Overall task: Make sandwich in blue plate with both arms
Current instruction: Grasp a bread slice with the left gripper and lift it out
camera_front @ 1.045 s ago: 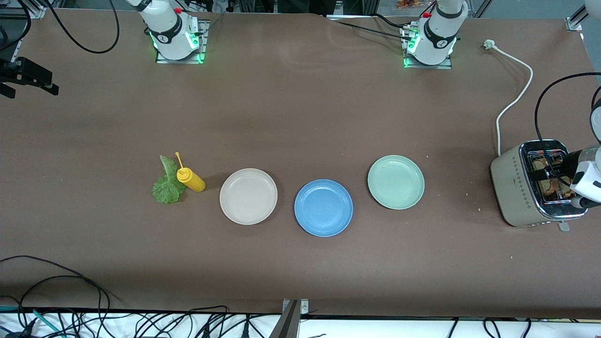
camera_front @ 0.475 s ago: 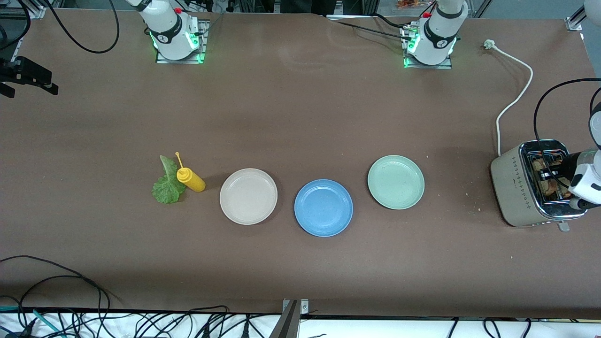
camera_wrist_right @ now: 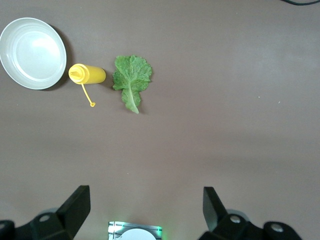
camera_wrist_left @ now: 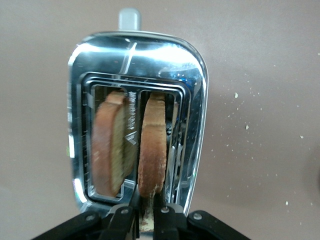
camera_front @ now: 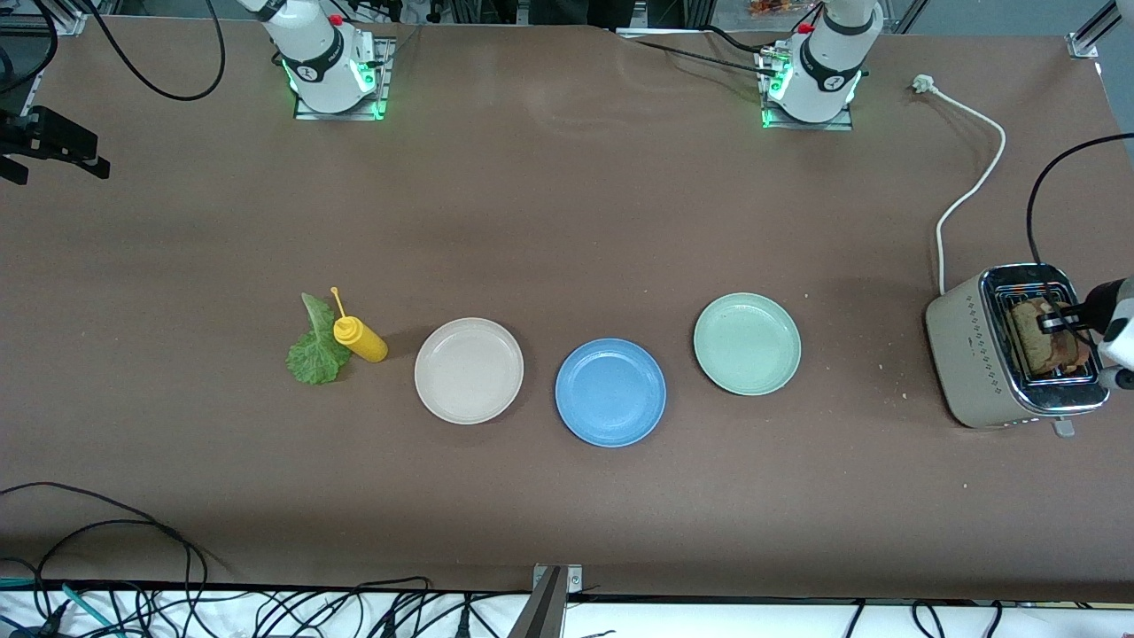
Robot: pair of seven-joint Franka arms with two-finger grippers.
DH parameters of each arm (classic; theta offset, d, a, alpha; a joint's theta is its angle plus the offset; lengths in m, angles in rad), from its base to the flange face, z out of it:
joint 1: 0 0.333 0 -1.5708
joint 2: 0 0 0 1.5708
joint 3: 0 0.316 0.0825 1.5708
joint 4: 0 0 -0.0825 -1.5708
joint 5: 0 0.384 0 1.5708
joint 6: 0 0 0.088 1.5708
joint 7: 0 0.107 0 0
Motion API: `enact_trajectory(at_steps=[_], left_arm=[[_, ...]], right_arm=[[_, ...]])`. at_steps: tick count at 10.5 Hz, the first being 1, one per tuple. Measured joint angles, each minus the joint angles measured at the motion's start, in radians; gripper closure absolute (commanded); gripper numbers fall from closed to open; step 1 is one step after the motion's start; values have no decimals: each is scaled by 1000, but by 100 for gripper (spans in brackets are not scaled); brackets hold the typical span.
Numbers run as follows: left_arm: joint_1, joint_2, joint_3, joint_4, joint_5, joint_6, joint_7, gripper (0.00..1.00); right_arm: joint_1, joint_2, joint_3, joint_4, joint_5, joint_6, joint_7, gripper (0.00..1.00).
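The left gripper [camera_wrist_left: 142, 212] is over the toaster [camera_front: 974, 354] at the left arm's end of the tabletop [camera_front: 567, 221], its jaws clamped on the top edge of one toast slice [camera_wrist_left: 152, 145] standing in a slot; a second slice [camera_wrist_left: 110, 145] stands in the neighbouring slot, just beside the jaws. The hold looks thin and near one edge, so the slice could crumble, tilt or slip free on the way up, or catch on the slot's wire guide and drag the toaster. The blue plate [camera_front: 610, 392] lies bare and well apart from these jaws, between a cream plate [camera_front: 469, 370] and a mint plate [camera_front: 747, 344], so a drop on the way is possible. The right gripper [camera_wrist_right: 145, 210] waits high over the tabletop, jaws apart, the lettuce leaf [camera_wrist_right: 131, 80] and yellow bottle [camera_wrist_right: 87, 74] below it. No brand or writing can be read.
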Motion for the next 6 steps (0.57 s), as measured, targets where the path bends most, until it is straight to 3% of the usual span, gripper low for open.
enact_trajectory(at_steps=[2,4,6], left_arm=[[5,-71,0,44,1,-106,58,100],[6,-129,-8,171,1,-312,98,100],[3,-166,-22,309,1,-438,141,100]], right_arm=[[0,-1,0,0,0,-1,0,0],[0,-1,0,0,0,-2,0,0],[0,-1,0,0,0,-3,0,0]])
